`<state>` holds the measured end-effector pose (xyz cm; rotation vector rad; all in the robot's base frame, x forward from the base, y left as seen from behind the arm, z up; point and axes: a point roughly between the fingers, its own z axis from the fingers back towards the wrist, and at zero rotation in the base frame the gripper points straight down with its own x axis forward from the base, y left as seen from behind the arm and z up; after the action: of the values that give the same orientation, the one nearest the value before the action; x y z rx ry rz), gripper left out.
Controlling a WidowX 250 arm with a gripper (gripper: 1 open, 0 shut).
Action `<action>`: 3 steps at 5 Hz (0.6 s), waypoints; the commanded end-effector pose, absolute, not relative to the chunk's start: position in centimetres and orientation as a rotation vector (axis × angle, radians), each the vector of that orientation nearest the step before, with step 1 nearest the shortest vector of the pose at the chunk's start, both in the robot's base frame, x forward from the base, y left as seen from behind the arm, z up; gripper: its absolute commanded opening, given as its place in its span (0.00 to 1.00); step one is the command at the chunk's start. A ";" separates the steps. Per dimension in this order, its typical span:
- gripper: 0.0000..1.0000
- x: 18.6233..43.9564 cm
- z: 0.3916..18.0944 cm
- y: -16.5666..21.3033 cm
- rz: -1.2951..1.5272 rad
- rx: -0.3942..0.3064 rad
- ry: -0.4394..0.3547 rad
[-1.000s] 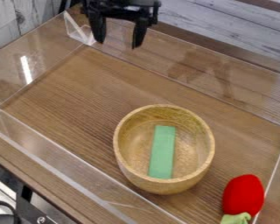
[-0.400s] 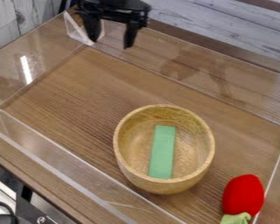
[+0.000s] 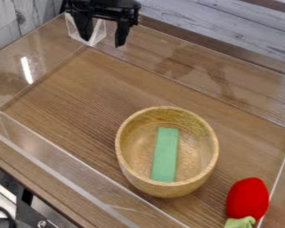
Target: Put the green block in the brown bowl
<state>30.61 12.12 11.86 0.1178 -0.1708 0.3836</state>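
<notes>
Your black two-fingered end effector [image 3: 101, 37] has shifted left in view, now spread wide and holding nothing, while the flat green rectangular block [image 3: 166, 154] lies inside your round light-brown wooden bowl [image 3: 128, 153].

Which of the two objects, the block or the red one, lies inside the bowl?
The green block, flat and rectangular; the red object sits outside.

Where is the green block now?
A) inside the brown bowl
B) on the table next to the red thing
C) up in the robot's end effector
A, because the green block lies on the bottom of the brown bowl, with the bowl's rim all around it.
</notes>
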 end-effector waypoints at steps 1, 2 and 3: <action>1.00 31.6 12.8 13.0 0.387 0.113 -0.226; 1.00 32.2 12.0 13.7 0.380 0.112 -0.230; 0.00 32.3 12.7 13.7 0.380 0.108 -0.231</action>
<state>31.74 13.31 10.82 0.0956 -0.1719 0.3790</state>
